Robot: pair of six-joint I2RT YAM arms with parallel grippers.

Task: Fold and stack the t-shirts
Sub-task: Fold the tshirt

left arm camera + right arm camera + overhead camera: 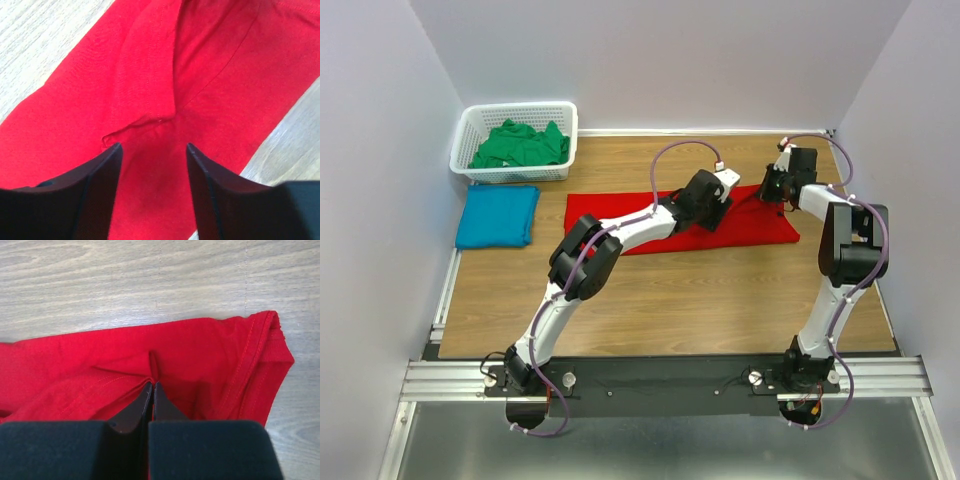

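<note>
So the red shirt lies spread across the surface. The left end effector hovers over it, fingers apart, and the right end effector is pinched together on a fold near its edge.

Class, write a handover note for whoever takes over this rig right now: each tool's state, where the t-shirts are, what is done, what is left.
Left tool: open, above the red t-shirt, near its middle.
Right tool: shut on a pinch of that shirt near its right end.
The red one lies stretched out on the table; teal t-shirt folded at left; green t-shirt crumpled in the basket.
Done: teal folded. Left: fold red and green, stack all three.
</note>
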